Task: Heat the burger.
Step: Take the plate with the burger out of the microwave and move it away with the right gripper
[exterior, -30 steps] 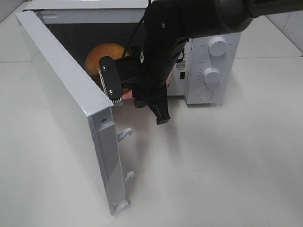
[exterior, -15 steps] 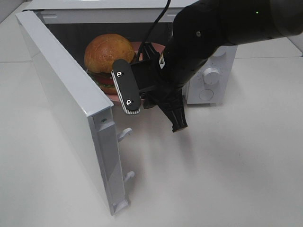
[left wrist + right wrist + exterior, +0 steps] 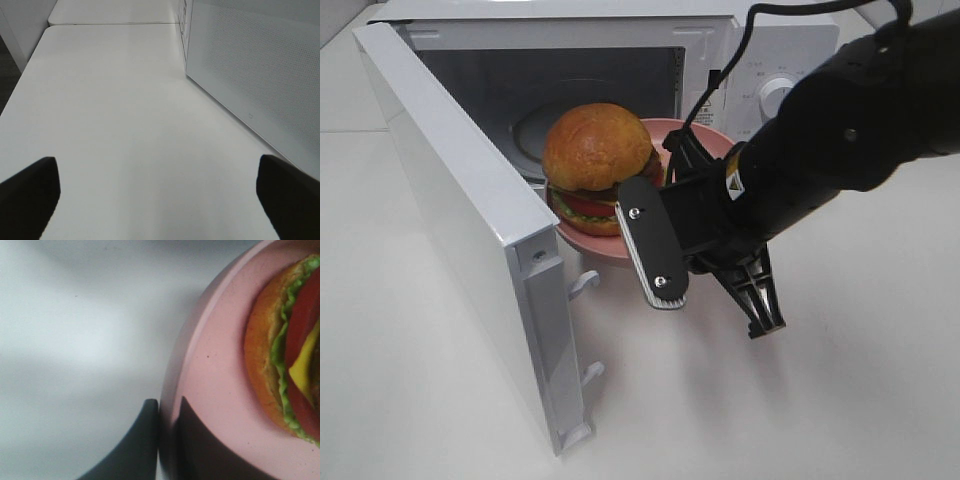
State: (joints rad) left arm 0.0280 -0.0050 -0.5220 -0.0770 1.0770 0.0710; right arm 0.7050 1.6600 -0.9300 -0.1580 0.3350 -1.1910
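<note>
Since the earlier frames the burger (image 3: 596, 150) on its pink plate (image 3: 705, 138) has come out of the microwave cavity toward the front opening, and the right arm has pulled back and to the right with it. Left to right: microwave door (image 3: 470, 230) swung wide open; left gripper (image 3: 160, 192) out by the door's outer face over bare table (image 3: 115, 110), fingers spread wide, holding nothing; burger upright on the plate at the cavity mouth. Right gripper (image 3: 167, 440) pinched shut on the plate rim, one finger over and one under. Burger sits just beyond those fingers, toward the plate centre, not touching them. Right arm is the nearer one. Judgement: plate looks half out of the oven, burger likely carried out after heating, or repositioned.
</note>
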